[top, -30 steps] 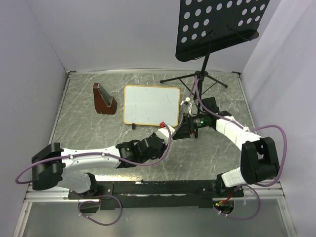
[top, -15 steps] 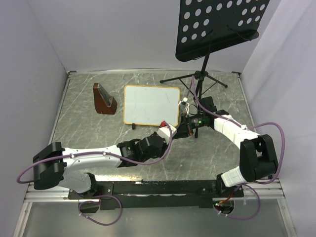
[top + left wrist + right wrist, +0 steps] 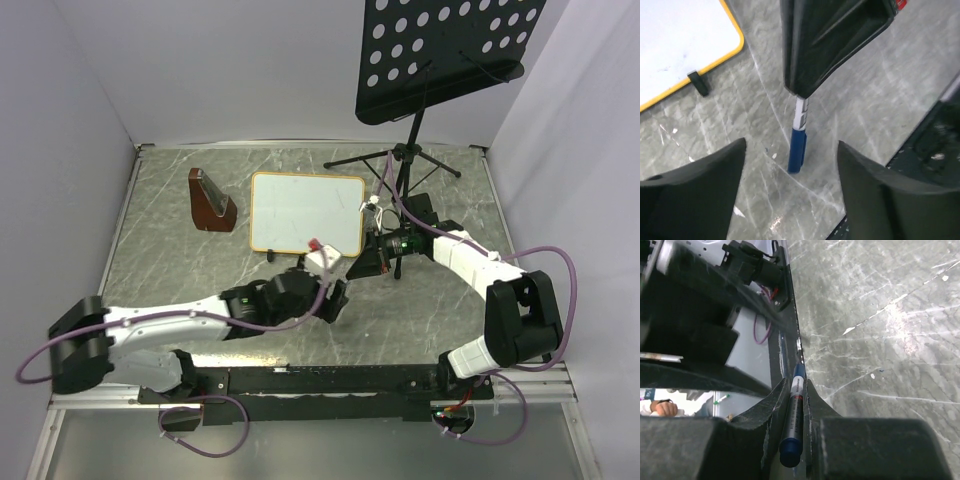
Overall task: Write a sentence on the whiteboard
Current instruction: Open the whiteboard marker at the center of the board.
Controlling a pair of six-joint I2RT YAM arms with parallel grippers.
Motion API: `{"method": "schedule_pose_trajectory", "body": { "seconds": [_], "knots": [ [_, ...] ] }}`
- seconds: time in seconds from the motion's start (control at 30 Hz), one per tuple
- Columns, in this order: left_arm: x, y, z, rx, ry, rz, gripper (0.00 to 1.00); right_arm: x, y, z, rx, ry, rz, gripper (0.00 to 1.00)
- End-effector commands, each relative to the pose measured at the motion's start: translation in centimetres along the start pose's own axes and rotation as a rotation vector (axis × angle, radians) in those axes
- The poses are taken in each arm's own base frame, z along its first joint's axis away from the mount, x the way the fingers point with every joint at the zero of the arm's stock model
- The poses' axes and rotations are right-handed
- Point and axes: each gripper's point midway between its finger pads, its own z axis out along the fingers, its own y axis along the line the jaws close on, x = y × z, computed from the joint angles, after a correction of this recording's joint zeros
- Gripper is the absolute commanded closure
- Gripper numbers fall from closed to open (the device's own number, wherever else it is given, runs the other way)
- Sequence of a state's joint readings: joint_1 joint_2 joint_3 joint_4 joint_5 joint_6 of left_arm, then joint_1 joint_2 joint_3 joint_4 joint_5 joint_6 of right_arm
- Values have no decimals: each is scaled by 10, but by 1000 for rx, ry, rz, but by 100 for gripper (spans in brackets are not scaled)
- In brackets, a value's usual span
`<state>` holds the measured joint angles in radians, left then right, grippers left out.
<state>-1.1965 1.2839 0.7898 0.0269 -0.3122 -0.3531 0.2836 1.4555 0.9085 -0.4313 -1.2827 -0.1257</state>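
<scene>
Pinches a slim blue-and-white marker pen (image 3: 794, 415), pointing down, in the right gripper (image 3: 796, 386) just beside the lower right corner of the small tan-framed white whiteboard (image 3: 307, 212), flat at frame centre, long axis left-right, with the left gripper (image 3: 791, 150) spread and empty just below it.

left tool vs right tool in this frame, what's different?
Left tool is open, gripping nothing; right tool is shut on the blue marker. Left tool sits off the near edge of the whiteboard; right tool off its near right corner. Both are black, close together, over the table rather than the board.
</scene>
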Motion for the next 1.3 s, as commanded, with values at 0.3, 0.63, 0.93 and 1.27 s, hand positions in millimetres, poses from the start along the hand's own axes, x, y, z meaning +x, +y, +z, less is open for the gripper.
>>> {"method": "schedule_pose_trajectory", "body": {
  "seconds": [0.3, 0.63, 0.93, 1.27],
  "knots": [
    [-40, -4, -54, 413, -184, -227, 18, -17, 29, -5, -125, -57, -63, 100],
    [-29, -25, -25, 510, -43, -189, 39, -17, 32, -5, -134, -58, -59, 100],
    [-20, -25, -16, 500, 34, -153, 99, -15, 33, -5, -146, -53, -75, 99],
    [-9, -6, -35, 536, 182, -46, 99, -7, 44, -5, -161, 18, -224, 68]
  ]
}}
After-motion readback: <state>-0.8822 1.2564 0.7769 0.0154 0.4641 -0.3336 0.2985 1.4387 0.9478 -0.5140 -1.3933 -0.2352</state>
